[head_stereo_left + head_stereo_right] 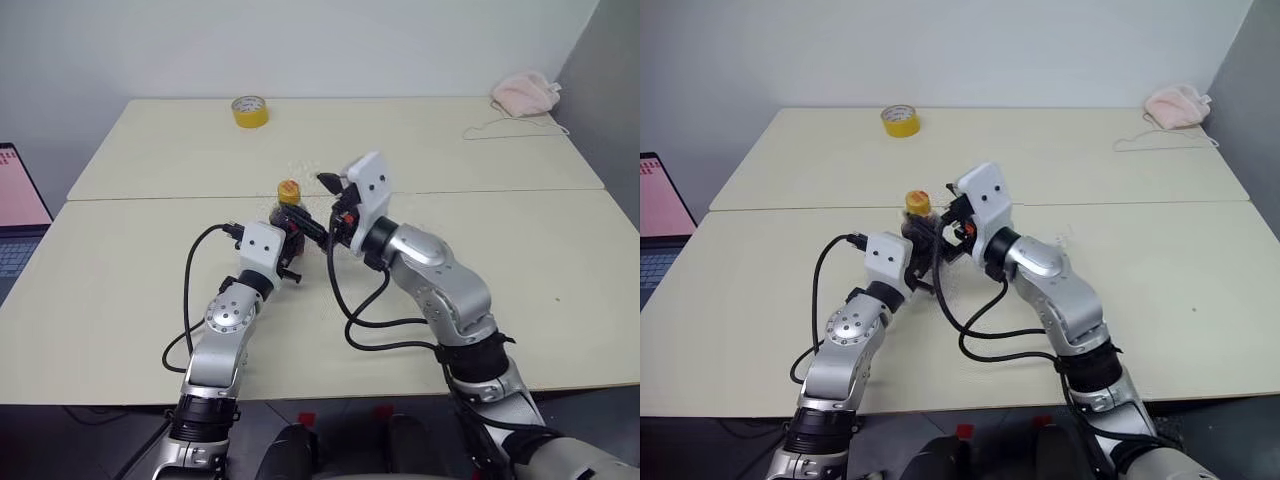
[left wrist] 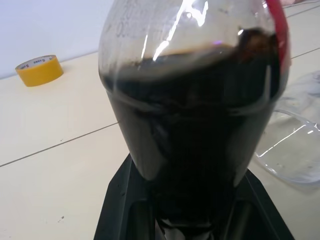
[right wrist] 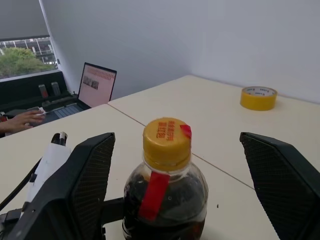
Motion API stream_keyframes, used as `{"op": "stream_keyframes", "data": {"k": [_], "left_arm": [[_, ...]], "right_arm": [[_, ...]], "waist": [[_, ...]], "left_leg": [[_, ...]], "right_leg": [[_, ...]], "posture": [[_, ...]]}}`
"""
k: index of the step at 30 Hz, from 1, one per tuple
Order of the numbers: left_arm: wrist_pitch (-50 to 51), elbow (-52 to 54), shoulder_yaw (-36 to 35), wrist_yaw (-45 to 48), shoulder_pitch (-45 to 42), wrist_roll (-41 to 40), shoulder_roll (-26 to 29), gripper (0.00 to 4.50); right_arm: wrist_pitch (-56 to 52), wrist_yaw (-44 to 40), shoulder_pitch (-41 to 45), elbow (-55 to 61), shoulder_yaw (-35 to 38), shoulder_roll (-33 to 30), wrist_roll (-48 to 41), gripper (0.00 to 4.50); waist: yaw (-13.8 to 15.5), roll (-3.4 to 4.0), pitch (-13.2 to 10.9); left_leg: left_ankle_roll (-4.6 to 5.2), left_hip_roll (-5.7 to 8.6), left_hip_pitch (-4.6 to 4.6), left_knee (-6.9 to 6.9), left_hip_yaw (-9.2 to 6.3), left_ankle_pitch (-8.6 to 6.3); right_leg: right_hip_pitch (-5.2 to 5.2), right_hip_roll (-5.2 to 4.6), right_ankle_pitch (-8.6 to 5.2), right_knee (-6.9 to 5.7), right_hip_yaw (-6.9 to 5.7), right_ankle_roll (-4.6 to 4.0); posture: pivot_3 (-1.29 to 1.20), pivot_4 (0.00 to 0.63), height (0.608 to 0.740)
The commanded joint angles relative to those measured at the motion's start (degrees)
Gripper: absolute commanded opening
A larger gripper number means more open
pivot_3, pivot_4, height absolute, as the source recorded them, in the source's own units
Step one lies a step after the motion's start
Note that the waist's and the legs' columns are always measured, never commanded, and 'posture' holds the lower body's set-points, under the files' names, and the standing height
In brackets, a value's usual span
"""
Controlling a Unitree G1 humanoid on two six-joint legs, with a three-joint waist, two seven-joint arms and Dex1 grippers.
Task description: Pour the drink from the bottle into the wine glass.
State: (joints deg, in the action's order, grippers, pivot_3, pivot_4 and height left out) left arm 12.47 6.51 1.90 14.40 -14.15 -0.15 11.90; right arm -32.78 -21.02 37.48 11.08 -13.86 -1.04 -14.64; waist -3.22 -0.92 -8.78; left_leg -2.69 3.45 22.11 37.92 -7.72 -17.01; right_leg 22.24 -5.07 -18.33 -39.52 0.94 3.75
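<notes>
From the head, the left gripper (image 1: 292,243) clamps the bottle (image 1: 289,205) upright on the table (image 1: 520,270), steadying it.

Left wrist: the drink (image 2: 195,125) fills it; the wine glass (image 2: 295,150), probably, lies beside.

Right wrist: the right gripper (image 3: 177,185) gapes around the cap (image 3: 166,141), apparently to unscrew.

A roll of yellow tape (image 1: 249,111) lies flat near the far edge of the pale table (image 1: 480,150). At the table's far right corner sits a pink cloth (image 1: 526,93), a thin white cord (image 1: 505,127) trailing from it. Off the table's left side stands an open laptop (image 1: 18,210), where a person's hand (image 3: 20,121) rests.
</notes>
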Motion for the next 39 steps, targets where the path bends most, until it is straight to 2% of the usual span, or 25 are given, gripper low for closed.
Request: {"op": "stream_keyframes", "data": {"k": [1,18,39], "left_arm": [[-1.58,2.01,-0.13,-0.15,-1.02,-0.28,-0.16,0.92],[-1.43,2.08,0.06,-0.3,-1.04,-0.07,-0.49,0.92],[-1.57,1.76,-0.34,-0.63,-1.28,-0.75,0.09,0.9]], "right_arm": [[2.65,0.5,1.94,-1.13,-0.19,0.87,1.46,4.27],[4.09,1.77,2.15,-3.7,1.63,0.78,3.76,4.27],[1.5,2.03,-1.34,0.27,5.02,-6.27,2.58,4.27]], "waist": [[0.0,0.0,0.0],[-0.01,0.0,0.0],[0.04,0.0,0.0]], "left_leg": [[0.0,0.01,0.0,0.01,0.0,0.0],[0.0,0.0,0.0,0.0,0.01,0.0],[0.0,0.0,0.0,0.0,0.02,0.0]], "right_leg": [[0.0,0.0,0.0,0.0,0.01,0.0],[0.01,0.0,0.0,-0.01,0.01,0.0],[0.0,0.0,0.0,0.0,0.01,0.0]], "posture": [[0.0,0.15,0.74],[0.0,0.15,0.74],[0.0,0.15,0.74]]}}
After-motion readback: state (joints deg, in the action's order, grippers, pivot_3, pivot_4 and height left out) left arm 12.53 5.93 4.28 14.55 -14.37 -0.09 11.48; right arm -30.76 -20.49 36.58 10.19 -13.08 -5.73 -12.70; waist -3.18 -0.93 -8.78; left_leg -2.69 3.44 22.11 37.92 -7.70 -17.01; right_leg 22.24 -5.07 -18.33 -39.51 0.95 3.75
